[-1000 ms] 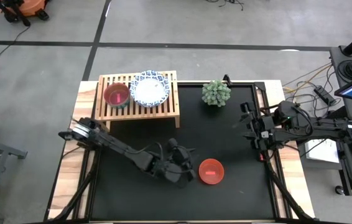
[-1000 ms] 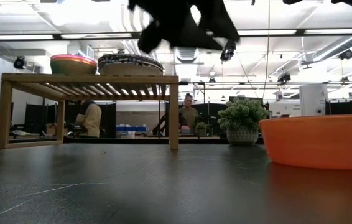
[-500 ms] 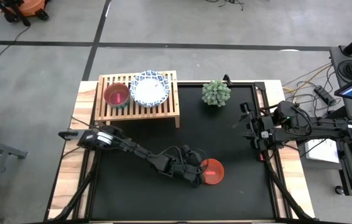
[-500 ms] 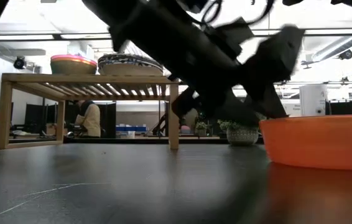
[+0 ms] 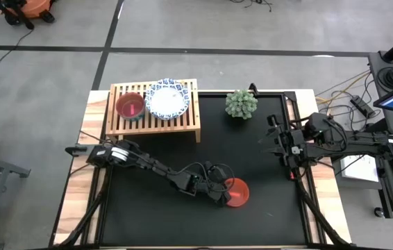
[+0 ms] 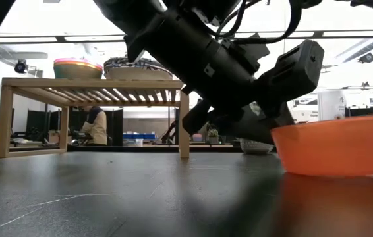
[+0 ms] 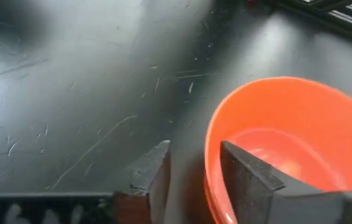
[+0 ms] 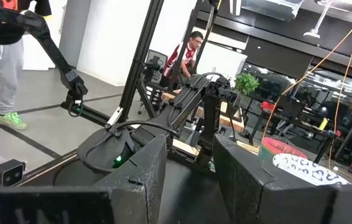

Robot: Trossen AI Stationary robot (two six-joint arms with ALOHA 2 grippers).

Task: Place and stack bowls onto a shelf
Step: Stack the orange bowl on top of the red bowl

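Since the left gripper (image 7: 194, 180) straddles only the near-left rim of the red bowl (image 5: 237, 192), the main risk is a thin edge pinch: if the fingers (image 7: 244, 174) close on that lip alone, the light plastic could tip or twist, or slip out partway to the shelf (image 5: 155, 119). Low view shows the bowl's left side resting on the worktop (image 5: 252, 153), so pushing further could skid it toward the right edge rather than seat it. Fingers are spread, not clamped yet: in the left wrist view one finger sits inside the bowl against the inner wall, the other outside over the black mat, rim between them. Cannot tell if either pad actually touches the rim. Bowl lies at the near centre of the worktop, well apart from the shelf at far left. On the shelf top sit a pink bowl (image 5: 130, 106) on the left and a white bowl with blue patterned rim (image 5: 168, 100) just beside it on the right; low view suggests each may be a stack, count unclear. A drop onto the pink one must land centred or it slides off the slats. Potted plant (image 5: 241, 103) stands right of the shelf, a possible snag on a wide swing. Right gripper (image 5: 274, 142) waits at the right edge, fingers apart, grasping nothing.
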